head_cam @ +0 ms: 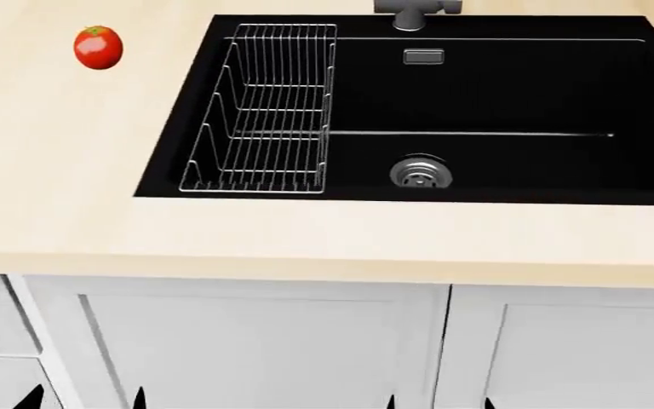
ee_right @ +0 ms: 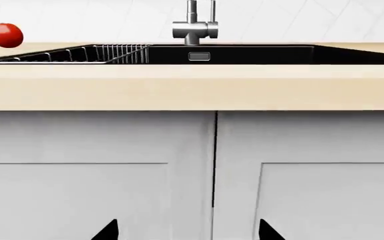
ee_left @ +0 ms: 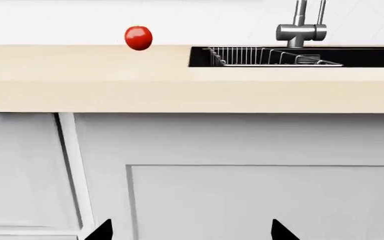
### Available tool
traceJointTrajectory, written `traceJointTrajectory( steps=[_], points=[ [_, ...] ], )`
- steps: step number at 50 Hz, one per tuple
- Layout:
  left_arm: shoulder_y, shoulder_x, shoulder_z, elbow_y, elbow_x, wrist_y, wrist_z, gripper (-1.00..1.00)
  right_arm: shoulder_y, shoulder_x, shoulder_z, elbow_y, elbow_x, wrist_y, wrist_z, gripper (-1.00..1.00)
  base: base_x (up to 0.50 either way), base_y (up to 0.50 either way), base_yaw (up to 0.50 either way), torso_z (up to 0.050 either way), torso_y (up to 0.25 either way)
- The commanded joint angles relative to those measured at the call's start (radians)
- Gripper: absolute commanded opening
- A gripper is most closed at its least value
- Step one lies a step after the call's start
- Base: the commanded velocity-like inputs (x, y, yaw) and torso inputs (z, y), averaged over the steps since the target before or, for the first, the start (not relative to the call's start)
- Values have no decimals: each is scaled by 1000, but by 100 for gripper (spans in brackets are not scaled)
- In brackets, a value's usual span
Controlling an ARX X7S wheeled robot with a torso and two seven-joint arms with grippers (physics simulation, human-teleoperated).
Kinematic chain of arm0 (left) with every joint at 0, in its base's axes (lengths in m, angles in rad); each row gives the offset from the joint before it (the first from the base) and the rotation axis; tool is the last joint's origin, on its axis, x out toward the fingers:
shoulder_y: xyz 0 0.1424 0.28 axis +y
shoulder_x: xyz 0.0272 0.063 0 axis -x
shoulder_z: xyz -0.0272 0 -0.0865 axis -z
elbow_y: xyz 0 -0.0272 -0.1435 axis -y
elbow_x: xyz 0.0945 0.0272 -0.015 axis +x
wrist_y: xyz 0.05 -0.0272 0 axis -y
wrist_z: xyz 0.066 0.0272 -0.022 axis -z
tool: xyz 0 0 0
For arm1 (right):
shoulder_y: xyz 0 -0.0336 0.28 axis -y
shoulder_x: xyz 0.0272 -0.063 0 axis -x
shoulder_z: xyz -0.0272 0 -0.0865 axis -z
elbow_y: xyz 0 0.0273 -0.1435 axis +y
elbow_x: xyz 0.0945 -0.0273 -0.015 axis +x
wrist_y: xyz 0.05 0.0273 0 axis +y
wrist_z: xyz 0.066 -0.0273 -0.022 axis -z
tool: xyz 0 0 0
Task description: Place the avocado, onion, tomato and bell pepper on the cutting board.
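The glossy red tomato [head_cam: 98,47] with a green calyx sits alone on the beige countertop [head_cam: 54,170], far left of the sink. It also shows in the left wrist view as the tomato [ee_left: 138,38] and in the right wrist view as the tomato [ee_right: 6,35]. My left gripper [ee_left: 190,232] [head_cam: 84,399] hangs open below the counter edge, facing the cabinet fronts, holding nothing. My right gripper [ee_right: 188,232] [head_cam: 441,402] is open too, at the same low height. The avocado, onion, bell pepper and cutting board are out of view.
A black sink [head_cam: 509,102] is set into the counter, with a wire dish rack [head_cam: 265,106] in its left part and a steel faucet [head_cam: 418,8] behind it. White cabinet doors [head_cam: 248,349] stand below the counter's front edge.
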Motion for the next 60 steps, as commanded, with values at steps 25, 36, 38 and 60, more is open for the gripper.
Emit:
traceJointTrajectory(
  steps=[25,36,38,60],
  points=[
    [-2,-27,31,3,-24,14,-30,100,3,27,-34,-6,21,-2,33,100,0,500,0,0,0],
    [-3,-33,41,1,-29,17,-39,100,4,34,-42,-1,28,-8,39,100,0,500,0,0,0],
    [-4,-34,42,0,-30,17,-40,100,5,35,-43,-1,29,-8,40,100,0,500,0,0,0],
    [-5,-45,55,-2,-41,24,-56,100,10,46,-57,6,45,-10,51,100,0,500,0,0,0]
  ],
)
